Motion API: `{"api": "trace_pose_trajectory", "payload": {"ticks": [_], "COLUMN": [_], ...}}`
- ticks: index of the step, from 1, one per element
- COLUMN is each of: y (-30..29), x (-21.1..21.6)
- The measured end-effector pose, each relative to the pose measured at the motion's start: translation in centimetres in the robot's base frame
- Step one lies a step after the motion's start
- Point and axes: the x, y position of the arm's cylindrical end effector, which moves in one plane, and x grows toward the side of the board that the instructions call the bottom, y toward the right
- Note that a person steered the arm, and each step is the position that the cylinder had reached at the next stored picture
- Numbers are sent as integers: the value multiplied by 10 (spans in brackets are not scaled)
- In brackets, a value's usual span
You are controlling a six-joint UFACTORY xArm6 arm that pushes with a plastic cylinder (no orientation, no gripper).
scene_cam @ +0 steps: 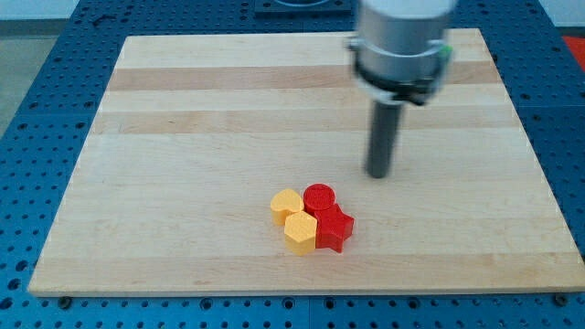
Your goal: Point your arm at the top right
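Observation:
My tip is the lower end of a dark rod hanging from the grey arm at the view's top right. It stands on the wooden board, right of centre. Below and to its left lies a tight cluster of blocks: a red round block, a red star-shaped block, a yellow block and a yellow hexagonal block. The tip is apart from the cluster, above and to the right of the red round block.
The board lies on a blue perforated table that shows around all its edges. The arm's grey body hides part of the board's top right area.

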Motion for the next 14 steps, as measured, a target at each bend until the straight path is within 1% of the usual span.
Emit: {"api": "trace_pose_trajectory", "payload": {"ticks": [1, 2, 3, 4, 5, 6, 7, 13, 14], "y": [90, 162, 220, 224, 223, 215, 208, 180, 101], "x": [-3, -41, -98, -116, -174, -248, -284, -283, -283]}}
